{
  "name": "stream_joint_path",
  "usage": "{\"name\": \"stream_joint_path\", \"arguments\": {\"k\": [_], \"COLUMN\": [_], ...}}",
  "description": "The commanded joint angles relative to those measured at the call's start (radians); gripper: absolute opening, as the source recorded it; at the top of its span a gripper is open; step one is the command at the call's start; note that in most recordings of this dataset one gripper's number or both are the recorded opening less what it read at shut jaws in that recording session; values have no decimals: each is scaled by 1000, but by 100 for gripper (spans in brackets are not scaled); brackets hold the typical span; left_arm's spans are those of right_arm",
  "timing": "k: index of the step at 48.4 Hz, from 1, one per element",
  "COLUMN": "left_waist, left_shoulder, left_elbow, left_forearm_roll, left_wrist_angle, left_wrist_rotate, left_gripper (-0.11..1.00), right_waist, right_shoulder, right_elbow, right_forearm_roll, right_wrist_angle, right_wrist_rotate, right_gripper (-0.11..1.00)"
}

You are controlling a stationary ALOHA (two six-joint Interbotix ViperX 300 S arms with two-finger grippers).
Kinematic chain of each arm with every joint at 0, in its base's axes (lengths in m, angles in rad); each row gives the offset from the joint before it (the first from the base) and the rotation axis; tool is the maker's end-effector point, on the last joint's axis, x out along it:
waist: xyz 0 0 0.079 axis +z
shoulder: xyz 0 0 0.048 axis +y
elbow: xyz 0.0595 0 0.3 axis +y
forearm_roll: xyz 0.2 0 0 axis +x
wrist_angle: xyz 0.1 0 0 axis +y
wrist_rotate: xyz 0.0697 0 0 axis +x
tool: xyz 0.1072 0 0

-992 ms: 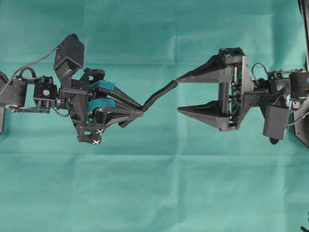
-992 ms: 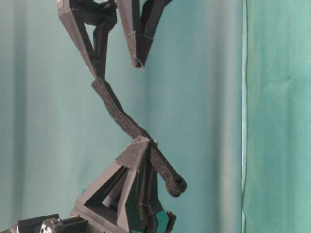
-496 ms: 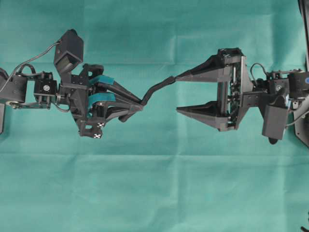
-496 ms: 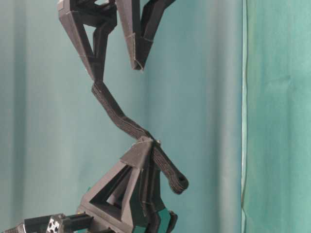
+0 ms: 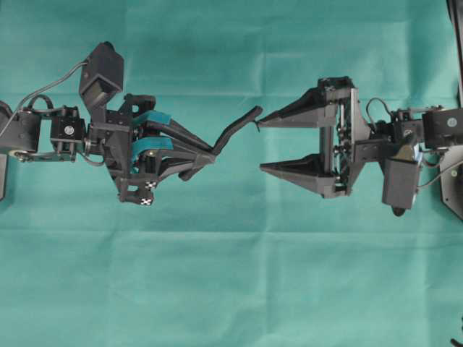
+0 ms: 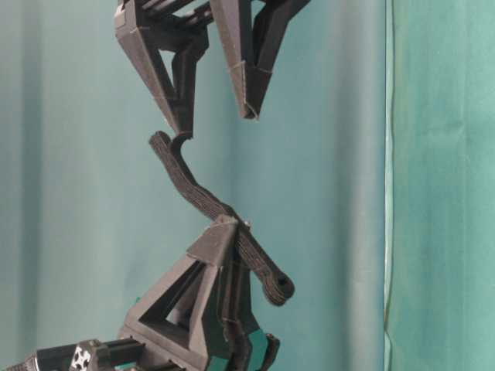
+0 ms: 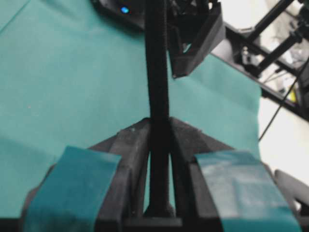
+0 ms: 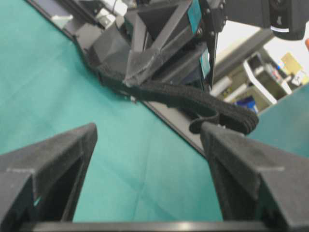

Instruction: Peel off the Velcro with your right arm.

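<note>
The Velcro (image 5: 231, 134) is a black strap held in the air. My left gripper (image 5: 210, 156), with teal-taped fingers, is shut on its middle. Its looped end (image 6: 280, 287) sticks out behind those tips. The free end (image 6: 161, 142) rises toward my right gripper (image 5: 261, 143), which stands open, with plain dark fingers. One right fingertip (image 6: 182, 130) touches a thin flap curling off the strap's end; the other fingertip (image 6: 249, 113) is clear of it. In the left wrist view the Velcro (image 7: 158, 72) runs straight out from the shut left gripper (image 7: 159, 124). In the right wrist view the Velcro (image 8: 193, 99) lies beyond the open right gripper (image 8: 148, 129).
A teal cloth (image 5: 231, 275) covers the table under both arms. The left arm's wrist camera (image 5: 101, 72) juts toward the back. A dark table edge and frame (image 7: 270, 92) lie past the cloth on the right arm's side.
My right gripper has shifted a little toward the left arm, still open. The strap's free end has bent upward, and a thin flap now curls at the right fingertip.
</note>
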Motion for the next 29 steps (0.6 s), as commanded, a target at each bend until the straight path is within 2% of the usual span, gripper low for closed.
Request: {"name": "stream_joint_path", "arguments": {"k": [1, 29], "left_waist": [2, -9], "left_shoulder": [-12, 8], "left_elbow": [-12, -14], "left_forearm_roll": [-2, -2], "left_wrist_angle": [-9, -11], "left_wrist_rotate": [2, 2], "left_gripper": [10, 10], "right_waist": [-2, -18], "right_shoulder": [-6, -6], "right_elbow": [-25, -46], "right_forearm_roll": [5, 12], "right_wrist_angle": [-8, -17], "right_wrist_rotate": [2, 2], "right_gripper": [47, 47]}}
